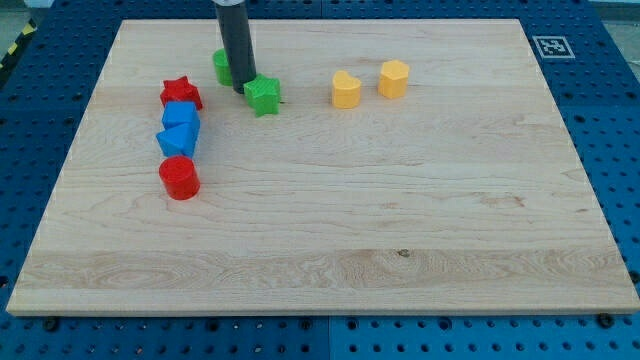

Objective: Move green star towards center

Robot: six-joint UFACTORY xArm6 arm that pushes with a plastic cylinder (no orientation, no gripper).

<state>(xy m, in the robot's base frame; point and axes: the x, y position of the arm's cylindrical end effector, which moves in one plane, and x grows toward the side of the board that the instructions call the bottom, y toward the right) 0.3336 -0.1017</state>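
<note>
The green star lies on the wooden board in the upper left part of the view. My tip stands right at the star's left edge, touching or nearly touching it. The dark rod comes down from the view's top. A second green block sits just behind the rod to its left, partly hidden by it; its shape is unclear.
A red star sits left of the tip, with two blue blocks and a red cylinder in a column below it. Two yellow blocks lie right of the green star.
</note>
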